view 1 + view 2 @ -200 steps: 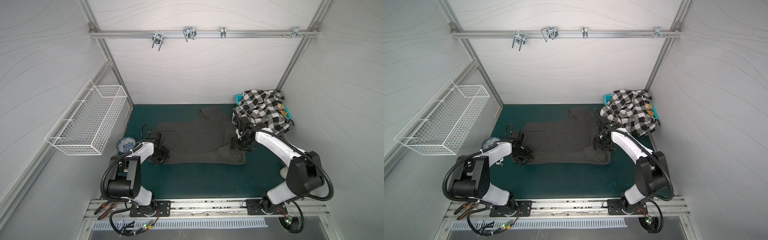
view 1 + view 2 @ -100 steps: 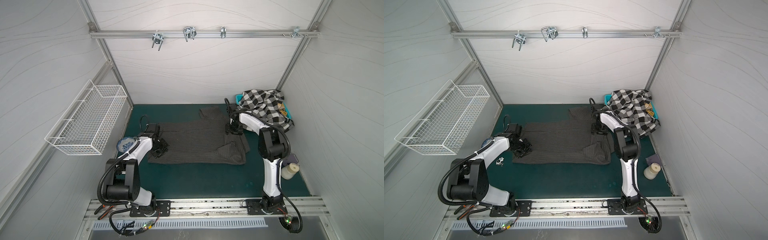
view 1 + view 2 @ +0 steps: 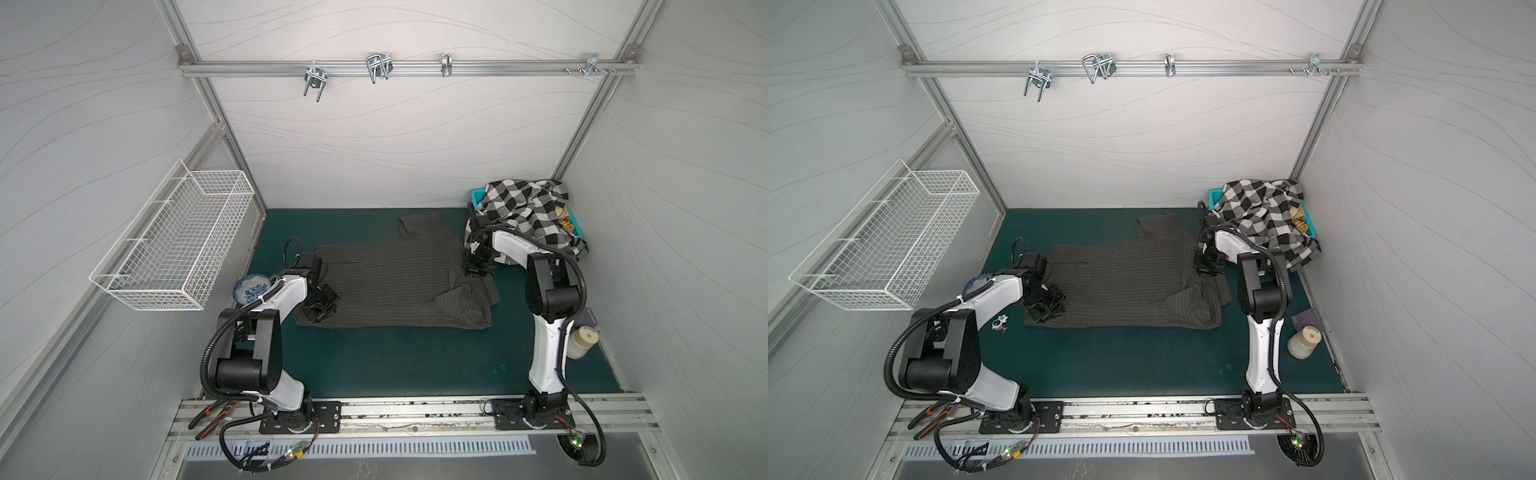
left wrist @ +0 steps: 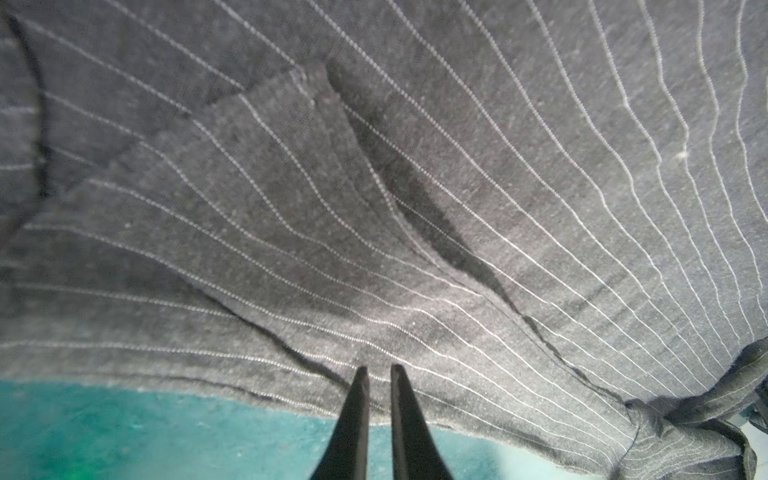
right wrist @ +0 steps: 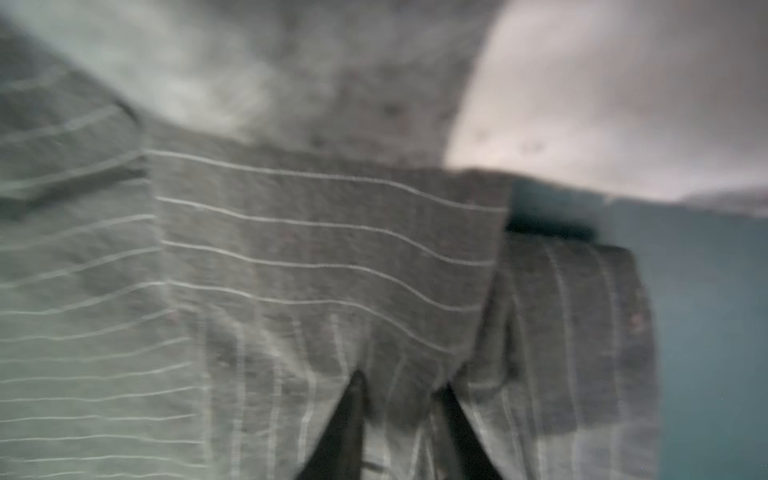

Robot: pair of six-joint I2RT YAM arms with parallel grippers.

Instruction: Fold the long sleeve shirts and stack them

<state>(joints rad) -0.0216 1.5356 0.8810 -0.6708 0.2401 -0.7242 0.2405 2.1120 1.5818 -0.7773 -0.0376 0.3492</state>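
Pinching the pinstriped shirt (image 3: 395, 282), spread flat mid-frame on the green mat (image 3: 374, 365): left gripper (image 4: 378, 370) nipped almost shut on its left hem, right gripper (image 5: 401, 388) with right-edge cloth bunched between its jaws; best lift both together, level, keeping cloth taut.

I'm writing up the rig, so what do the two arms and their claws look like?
The left arm and right arm have white shells, black joints and a looping ribbed black hose each. Left claw and right claw: two slim, tapered black fingers.
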